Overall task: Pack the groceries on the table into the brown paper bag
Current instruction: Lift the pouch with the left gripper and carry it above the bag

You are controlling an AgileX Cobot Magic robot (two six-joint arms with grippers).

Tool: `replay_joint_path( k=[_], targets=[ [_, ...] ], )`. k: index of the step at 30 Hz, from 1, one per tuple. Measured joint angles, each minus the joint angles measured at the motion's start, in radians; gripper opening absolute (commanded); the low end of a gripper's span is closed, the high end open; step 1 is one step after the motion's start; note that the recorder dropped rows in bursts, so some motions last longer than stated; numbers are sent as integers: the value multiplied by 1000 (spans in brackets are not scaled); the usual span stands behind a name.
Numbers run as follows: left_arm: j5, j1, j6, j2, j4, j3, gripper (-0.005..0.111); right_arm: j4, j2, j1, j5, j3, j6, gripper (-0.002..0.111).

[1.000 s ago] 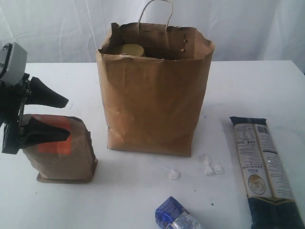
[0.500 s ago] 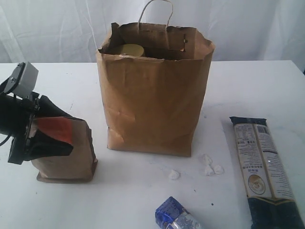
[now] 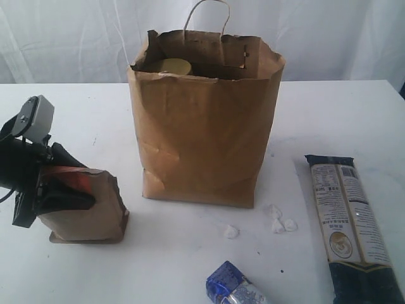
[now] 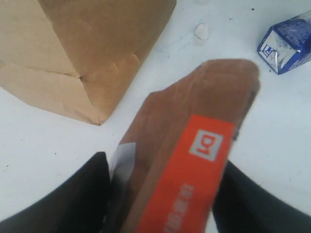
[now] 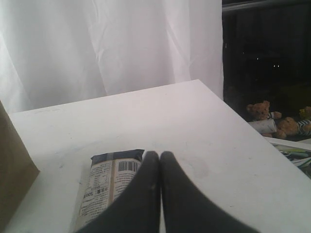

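As it stands upright, the brown pouch bears an orange label.

Bottom edge cuts blue packet; yellow-lidded jar mostly hidden inside paper bag.

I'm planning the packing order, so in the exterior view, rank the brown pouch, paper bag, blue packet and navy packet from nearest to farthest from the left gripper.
1. brown pouch, between the jaws of the left gripper
2. brown paper bag, right of it, mid-table
3. small blue packet, at the front edge
4. long navy packet, far right
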Motion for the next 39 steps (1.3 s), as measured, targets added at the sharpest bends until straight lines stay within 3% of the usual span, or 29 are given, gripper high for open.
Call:
replay_joint_path(
  k=[4, 9, 18, 24, 35, 39],
  targets=[
    [-27, 0, 0, -2, -16, 14, 32, 0, 0, 0, 0, 0, 0, 0],
    [-31, 0, 0, -2, -48, 17, 0, 0, 0, 0, 0, 0, 0, 0],
    [-44, 0, -62, -61, -86, 13, 0, 0, 0, 0, 2, 0, 0, 0],
    [-48, 0, -355, -158, -64, -91, 0, 0, 0, 0, 2, 0, 0, 0],
    [113, 0, -857, -289, 202, -311, 0, 0, 0, 0, 2, 0, 0, 0],
    [135, 0, -960, -321, 257, -425, 0, 0, 0, 0, 2, 0, 0, 0]
  ],
)
